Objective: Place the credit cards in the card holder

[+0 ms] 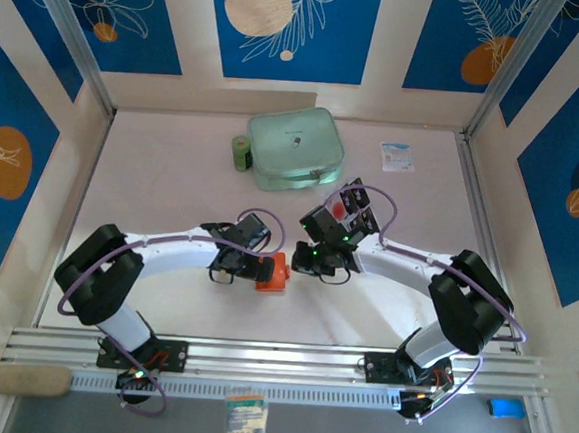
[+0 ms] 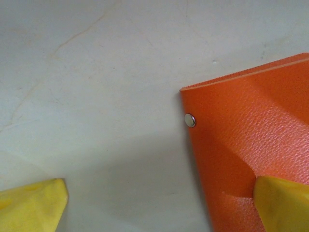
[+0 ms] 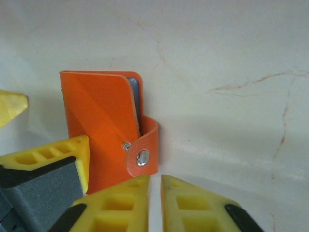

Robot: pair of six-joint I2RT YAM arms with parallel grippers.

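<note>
The card holder (image 1: 273, 273) is lying folded at the near middle of the table (image 1: 161, 186), at 3 o'clock of the left gripper (image 1: 251, 270). That gripper's jaws are standing wide apart: one fingertip (image 2: 282, 203) is overlapping the orange leather's edge, seemingly pinning it, while the other is hanging over bare table at 9 o'clock, so nothing is being gripped. In its own wrist view the right gripper (image 3: 155, 205) is hovering at 6 o'clock of the snap button (image 3: 142, 158), its jaws drawn nearly together with a sliver of table showing between them and nothing held. What appear to be the credit cards (image 1: 355, 200), dark with a red patch, are sitting at 1 o'clock of the holder, beside the right wrist. Judging by this, the step in hand is opening the flap. To do it well, the right gripper should be parting just enough to take the curled strap (image 3: 150, 137) by the snap, then peeling it toward 3 o'clock while the left finger is bearing down. Pulling too steeply risks dragging the holder out from under the pin.
</note>
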